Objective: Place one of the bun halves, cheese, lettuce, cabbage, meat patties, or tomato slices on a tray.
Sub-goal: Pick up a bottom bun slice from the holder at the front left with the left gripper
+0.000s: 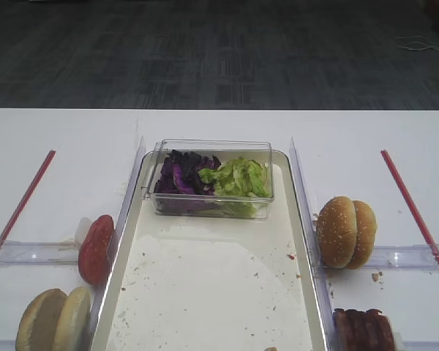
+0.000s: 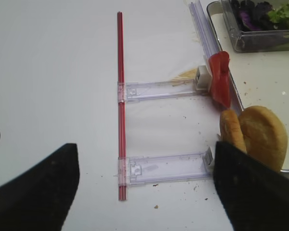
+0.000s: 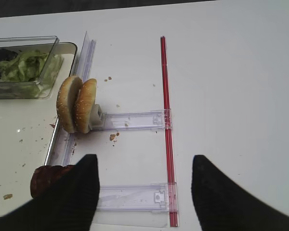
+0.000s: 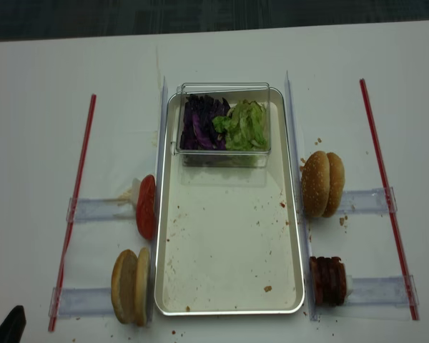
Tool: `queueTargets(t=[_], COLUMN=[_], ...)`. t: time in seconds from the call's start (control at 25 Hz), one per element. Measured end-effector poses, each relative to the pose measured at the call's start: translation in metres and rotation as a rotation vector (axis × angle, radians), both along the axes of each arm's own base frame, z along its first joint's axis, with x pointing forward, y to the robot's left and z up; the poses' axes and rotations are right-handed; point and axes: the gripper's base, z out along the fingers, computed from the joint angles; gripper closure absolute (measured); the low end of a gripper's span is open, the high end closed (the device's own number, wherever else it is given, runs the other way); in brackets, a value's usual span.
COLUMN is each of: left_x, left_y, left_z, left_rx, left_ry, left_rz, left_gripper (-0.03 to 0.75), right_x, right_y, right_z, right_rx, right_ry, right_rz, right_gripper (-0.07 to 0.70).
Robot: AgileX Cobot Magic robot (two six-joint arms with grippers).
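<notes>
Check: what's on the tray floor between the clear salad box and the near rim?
Nothing but crumbs: the off-white rectangular tray is bare from the clear plastic box to its near rim, per the realsense high view.

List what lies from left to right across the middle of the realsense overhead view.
Left red strip → tomato slices → tray → sesame-seeded bun halves → right red strip.

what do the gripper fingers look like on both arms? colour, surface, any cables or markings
Only the fingers show, in the wrist views. Right gripper: two broad black fingers with a fine ribbed, fabric-like texture and rounded tips. Left gripper: the same black, wide fingers, here blurred so the texture is hard to read. No cables, labels or markings visible; the arm bodies are out of frame.
</notes>
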Motion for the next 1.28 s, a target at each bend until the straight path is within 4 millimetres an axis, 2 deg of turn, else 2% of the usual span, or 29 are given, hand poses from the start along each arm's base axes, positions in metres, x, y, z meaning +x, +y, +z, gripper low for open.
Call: queueTargets(t=[0.08,0.2,0.48,0.84,1.0,1.28], left_x=[0.000,0.012,0.054,0.101,0.112,0.116], left_y=[0.000,0.000,-0.001,0.000,0.000,0.000], left_z=[0.000,0.000,-0.006,-0.029,-0.035,-0.039], left_rx=[0.000,0.001,0.004,0.018,0.019,0.017], left_ry=[0.002,0.083,0.381,0.728,0.809,0.843], left_rz=[0.000,0.000,0.000,0.002,0.002,0.005], left_gripper=[0.154,0.154,0.154,0.154,0.154,0.154], right_x=[0.000,0.000,0.000,0.000,0.000,0.000], right_y=[0.000,0.000,0.000,0.000,0.000,0.000], right_z=[0.000,0.000,0.000,0.000,0.000,0.000], right_rx=[0.000,0.000,0.002,0.002,0.002,0.003], right_ry=[0.000,0.000,0.000,0.000,0.000,0.000], right_rz=[0.000,0.000,-0.001,-0.001,-0.001,-0.002], right_gripper=[0.167,0.167,0.167,0.167,0.167,0.167])
